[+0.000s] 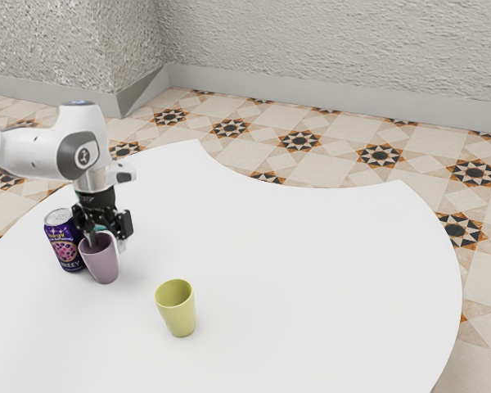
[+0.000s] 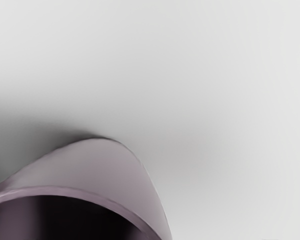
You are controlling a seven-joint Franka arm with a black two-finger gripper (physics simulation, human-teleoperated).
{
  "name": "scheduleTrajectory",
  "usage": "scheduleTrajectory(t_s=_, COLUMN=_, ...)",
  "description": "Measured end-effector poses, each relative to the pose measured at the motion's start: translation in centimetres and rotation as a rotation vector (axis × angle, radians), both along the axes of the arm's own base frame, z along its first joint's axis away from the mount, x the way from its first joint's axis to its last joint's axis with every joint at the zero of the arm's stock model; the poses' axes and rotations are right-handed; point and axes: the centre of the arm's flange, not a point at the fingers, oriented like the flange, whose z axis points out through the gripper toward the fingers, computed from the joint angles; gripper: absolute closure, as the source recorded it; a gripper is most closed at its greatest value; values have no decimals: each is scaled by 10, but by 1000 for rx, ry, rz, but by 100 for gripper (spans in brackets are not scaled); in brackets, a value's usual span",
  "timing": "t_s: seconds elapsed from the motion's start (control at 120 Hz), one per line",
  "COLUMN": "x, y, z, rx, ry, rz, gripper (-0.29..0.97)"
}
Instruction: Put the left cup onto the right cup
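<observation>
The purple cup (image 1: 101,264) stood upright on the white table (image 1: 311,270), at the exterior view's left, touching or just beside a can (image 1: 61,240). The gripper (image 1: 98,237) hung right at its rim, pointing down; whether it had closed on the cup could not be told. In the wrist view the cup's rim (image 2: 90,170) lay just under the hand. The green cup (image 1: 177,309) stood apart, to the purple cup's right in the exterior view.
</observation>
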Motion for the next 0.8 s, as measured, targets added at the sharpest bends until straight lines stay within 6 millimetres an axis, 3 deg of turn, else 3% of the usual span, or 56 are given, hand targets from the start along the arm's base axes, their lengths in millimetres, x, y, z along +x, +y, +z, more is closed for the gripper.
scheduleTrajectory(t_s=0.267, x=5, y=-5, z=-9, rx=-2, ry=0, rz=-11, gripper=16)
scheduleTrajectory(t_s=0.8, x=4, y=4, z=-12, rx=1, ry=0, rz=6, gripper=46)
